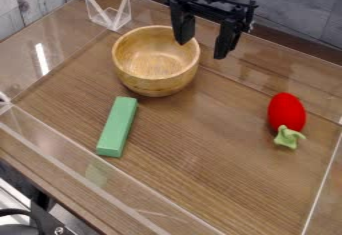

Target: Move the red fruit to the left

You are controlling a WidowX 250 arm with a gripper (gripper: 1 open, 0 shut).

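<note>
Gripper (203, 39) hangs over the wooden bowl's (156, 74) far rim, jaws spread wide and empty; the red fruit (285, 112) lies well apart on the table (214, 159).

Table (214, 129) w/ bowl (155, 61), block (118, 126), strawberry (286, 114)

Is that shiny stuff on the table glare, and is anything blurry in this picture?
In the camera view, yes: pale streaks of glare sit on the clear walls around the wooden table; the bowl and red fruit cast soft shadows; the whole picture is low-resolution and slightly soft, the dark gripper showing little detail.
</note>
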